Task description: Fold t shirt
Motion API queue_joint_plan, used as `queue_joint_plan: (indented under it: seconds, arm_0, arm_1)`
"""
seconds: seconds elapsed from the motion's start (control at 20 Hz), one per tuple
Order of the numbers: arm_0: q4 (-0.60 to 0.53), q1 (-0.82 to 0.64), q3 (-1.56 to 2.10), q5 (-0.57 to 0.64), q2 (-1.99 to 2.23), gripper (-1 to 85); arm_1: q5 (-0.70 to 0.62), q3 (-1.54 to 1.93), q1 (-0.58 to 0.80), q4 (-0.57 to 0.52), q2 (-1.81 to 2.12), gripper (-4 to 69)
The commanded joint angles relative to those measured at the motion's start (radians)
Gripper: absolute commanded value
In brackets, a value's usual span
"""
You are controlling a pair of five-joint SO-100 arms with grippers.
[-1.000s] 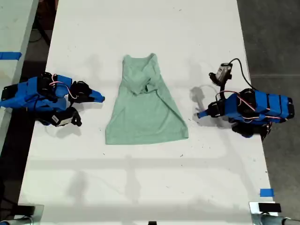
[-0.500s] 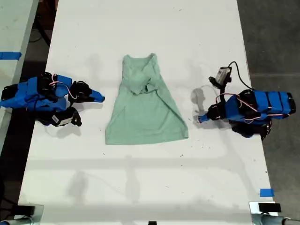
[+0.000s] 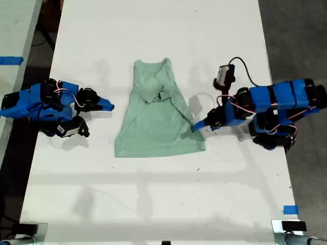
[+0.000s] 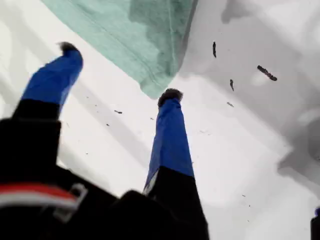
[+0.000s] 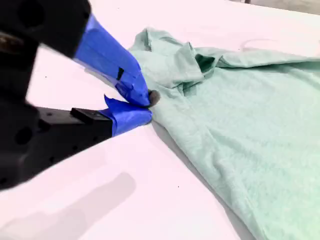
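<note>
Hem corner is getting the attention. The t shirt (image 3: 158,115) is lying flat mid-tabletop, neck pointing to the exterior view's top and the wider hem toward its bottom, with bunched wrinkles below the collar.

My first end effector (image 3: 196,126) is reaching in from the shirt's side toward the exterior view's right. Its jaws are standing apart, holding nothing. In the first wrist view one fingertip (image 4: 170,95) is sitting at the hem corner. My judgement: it is lining up to pinch that corner for a first fold.

My second end effector (image 3: 108,107) is waiting on the shirt's opposite side, clear of the cloth in the exterior view. It is clenched on nothing, tips together in its own wrist view (image 5: 148,106). It is probably parked to keep the fold path open.

The tabletop (image 3: 153,194) is showing white and matte, with dark specks near the hem corner. A blue tape marker (image 3: 290,209) is sitting well beyond the hem. Grey floor (image 3: 296,41) is flanking the tabletop, past the first arm from the shirt.
</note>
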Motion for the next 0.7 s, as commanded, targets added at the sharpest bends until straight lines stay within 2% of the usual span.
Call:
queue_joint_plan:
  seconds: [0.0, 0.05, 0.1, 0.25, 0.5, 0.65]
  arm_0:
    - [-0.015, 0.000, 0.018, -0.002, 0.005, -0.2]
    - [-0.015, 0.002, 0.018, -0.002, 0.005, -0.2]
    - [-0.015, 0.003, 0.018, -0.002, 0.005, -0.2]
    - [-0.015, 0.003, 0.018, -0.002, 0.005, -0.2]
    - [-0.015, 0.005, 0.018, -0.002, 0.005, -0.2]
    - [-0.015, 0.005, 0.018, -0.002, 0.005, -0.2]
  arm_1:
    - [0.048, 0.043, 0.015, -0.161, -0.058, 38.3]
    - [0.054, 0.094, 0.025, -0.216, -0.060, 34.6]
    - [0.051, 0.114, 0.035, -0.242, -0.071, 34.3]
    - [0.051, 0.089, 0.052, -0.253, -0.166, 31.2]
    - [0.049, 0.005, 0.051, -0.339, -0.425, 23.4]
    - [0.048, -0.025, 0.044, -0.337, -0.463, 20.5]
